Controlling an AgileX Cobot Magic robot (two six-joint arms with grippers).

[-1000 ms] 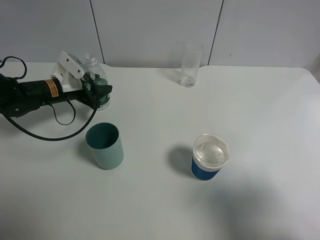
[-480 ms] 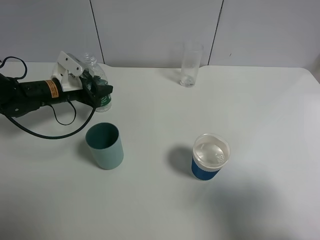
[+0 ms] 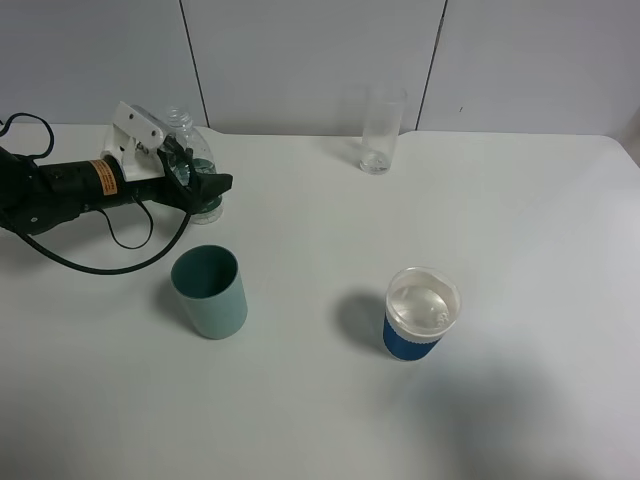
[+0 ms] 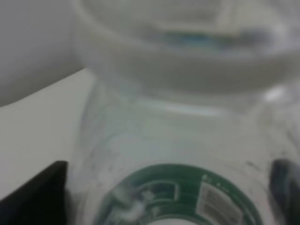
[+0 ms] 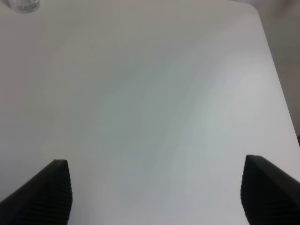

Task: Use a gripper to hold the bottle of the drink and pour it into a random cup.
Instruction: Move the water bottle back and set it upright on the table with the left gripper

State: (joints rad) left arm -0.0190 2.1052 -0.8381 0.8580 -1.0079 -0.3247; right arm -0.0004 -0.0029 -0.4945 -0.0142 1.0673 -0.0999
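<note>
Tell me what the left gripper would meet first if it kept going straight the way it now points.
The left gripper points right across the table and already has the bottle between its fingers, so the bottle comes first. Beyond that the tabletop looks free, though depth is unclear.

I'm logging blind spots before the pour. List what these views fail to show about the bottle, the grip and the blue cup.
- Bottle liquid level: high view, the left gripper covers its lower body; left wrist view is blurred.
- Jaw contact with the bottle: left wrist view shows only dark finger corners at the frame edges.
- Label text: too small or blurred in both views.
- Blue cup: depth of liquid, seen only from above.
</note>
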